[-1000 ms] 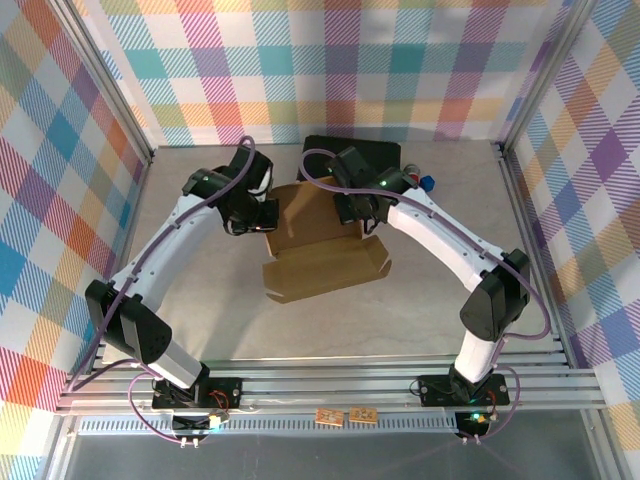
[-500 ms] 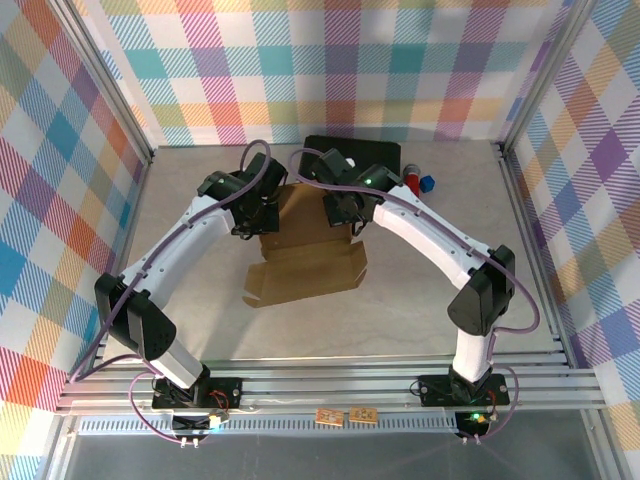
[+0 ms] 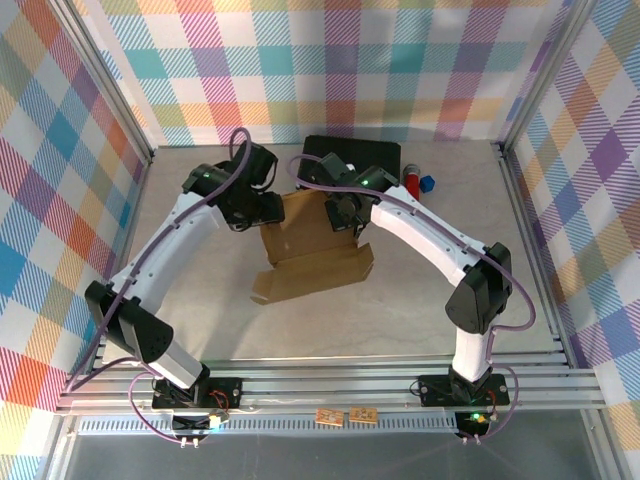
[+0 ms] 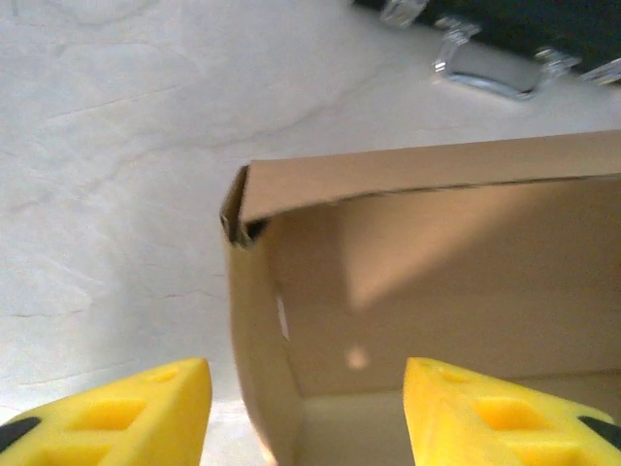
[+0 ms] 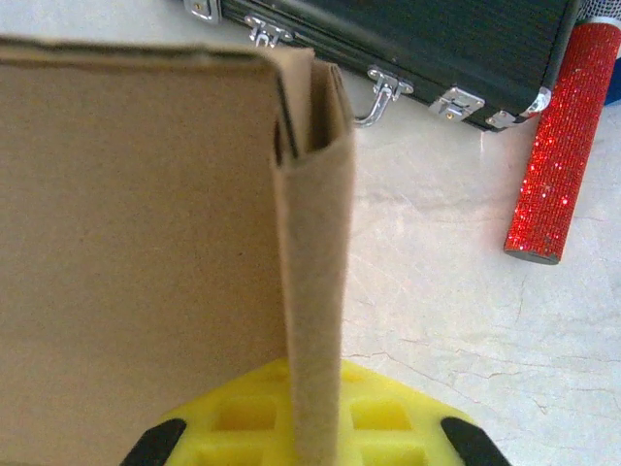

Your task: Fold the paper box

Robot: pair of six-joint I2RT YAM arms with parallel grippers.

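A pale, marbled table (image 3: 200, 300) lies inside walls of bright plaid cloth (image 3: 350, 70), with aluminium rails (image 3: 330, 385) along the near edge. On it are one paper box (image 3: 310, 250), one black hard case (image 3: 375, 152), one glittery red cylinder (image 5: 563, 146) and one small blue object (image 3: 428, 183).

The box sits near the table's middle, with the case at its 12 o'clock and the cylinder at its 2 o'clock. It is plain brown cardboard, partly formed, with raised side walls and a flat flap spread toward 6 o'clock.

The left gripper (image 4: 306, 388) has its yellow fingers apart, straddling the box's 9 o'clock wall. The right gripper (image 5: 310, 417) is clamped on the folded 3 o'clock wall.
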